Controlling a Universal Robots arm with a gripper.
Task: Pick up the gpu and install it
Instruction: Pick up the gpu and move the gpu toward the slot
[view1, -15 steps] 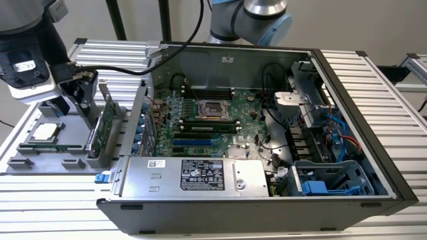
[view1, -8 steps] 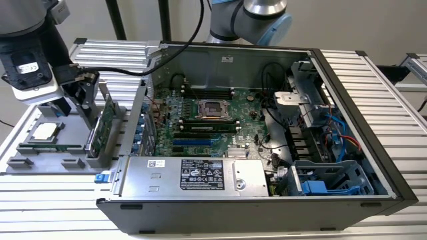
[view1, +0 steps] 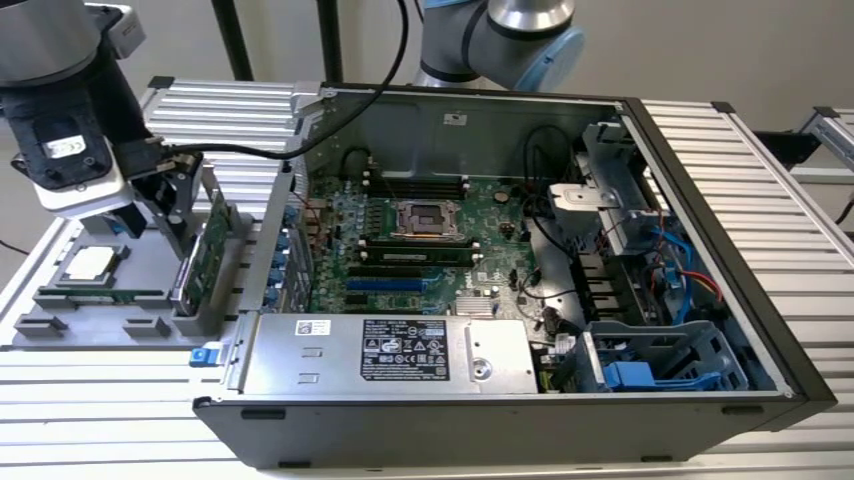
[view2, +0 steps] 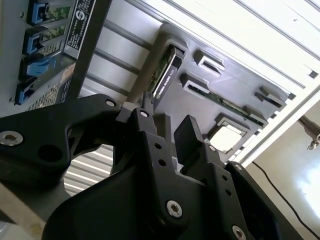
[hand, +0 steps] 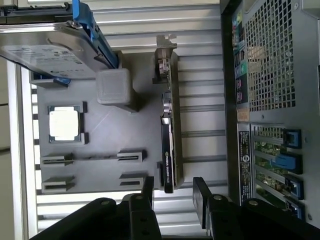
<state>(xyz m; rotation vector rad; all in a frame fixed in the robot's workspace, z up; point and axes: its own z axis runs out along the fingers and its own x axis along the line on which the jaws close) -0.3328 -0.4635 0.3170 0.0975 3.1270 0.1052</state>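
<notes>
Claw: the black claw (hand: 173, 189) has its two fingers (hand: 148, 186) spread apart and clamps nothing; both wrist views show open space between them (view2: 170, 132)
Claw position: it hangs over the gray parts tray (hand: 112, 167), close to one end of the gpu; in the first wrist view the card's near end shows in the gap between the fingers, with a sliver of space on each side
Gpu: the gpu (hand: 170, 135) stands on its edge in a slot of the tray, outside the computer, with its silver end bracket at the end far from the claw; in the exterior view the green board face (view1: 210, 250) sits just beside the case's outer wall, on the exterior view's left
Computer case: the black tower (view1: 747, 250) lies on its side with the panel off, so the motherboard (view1: 427, 250) and the silver power supply (view1: 387, 350) are exposed
Tray contents: a processor chip (hand: 64, 123) lies flat in its recess, a narrow green memory stick (view1: 100, 293) lies near it, and a silver hard drive with blue rails (hand: 50, 47) rests at the tray's far end
Bench: tray and case both sit on a ribbed aluminium bench (view1: 80, 400)
</notes>
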